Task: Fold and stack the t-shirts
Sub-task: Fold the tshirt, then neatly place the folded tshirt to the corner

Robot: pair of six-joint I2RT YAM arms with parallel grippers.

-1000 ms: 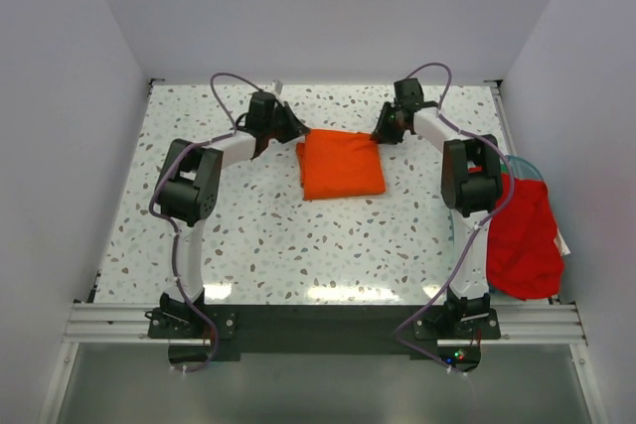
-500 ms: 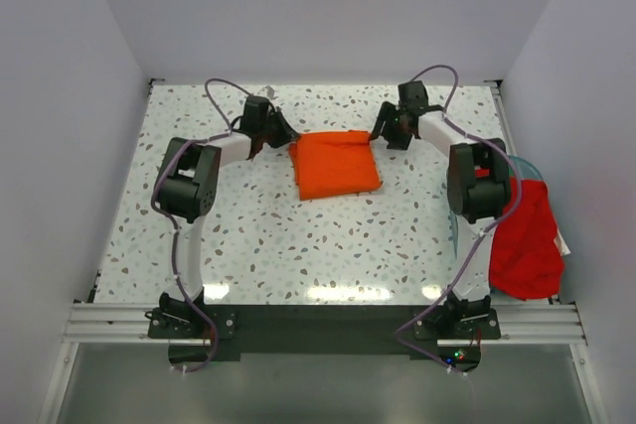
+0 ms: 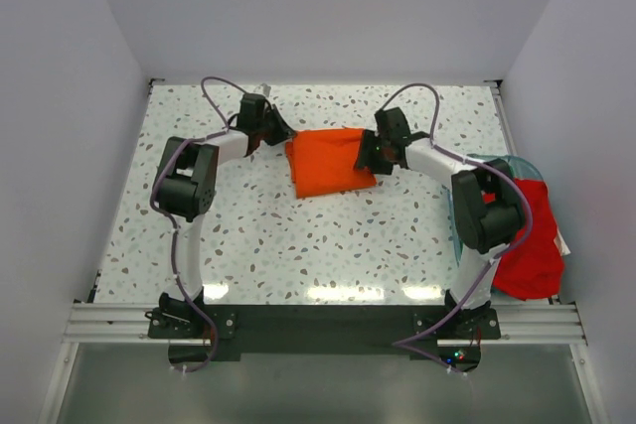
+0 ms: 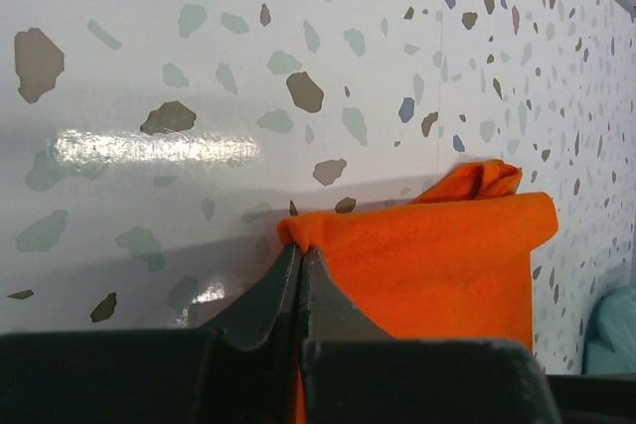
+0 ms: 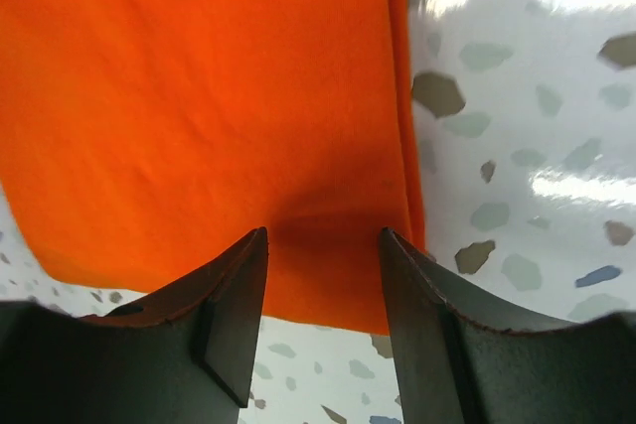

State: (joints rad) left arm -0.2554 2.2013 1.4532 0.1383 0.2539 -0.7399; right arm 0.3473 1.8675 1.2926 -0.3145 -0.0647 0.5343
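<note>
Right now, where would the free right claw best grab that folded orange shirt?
Probably the right edge of the orange t-shirt, coming down from above on the right. The cloth lies flat and folded, so only its borders offer layers to pinch. The left gripper is shut on the far-left corner, and the right gripper hangs open just over that opposite edge.

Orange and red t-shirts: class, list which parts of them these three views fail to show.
Orange t-shirt: in the top view the right gripper covers its right edge; the right wrist view's edges cut it off; in the left wrist view the left gripper hides its near part.
Red t-shirt: top view only, partly behind the right arm.
</note>
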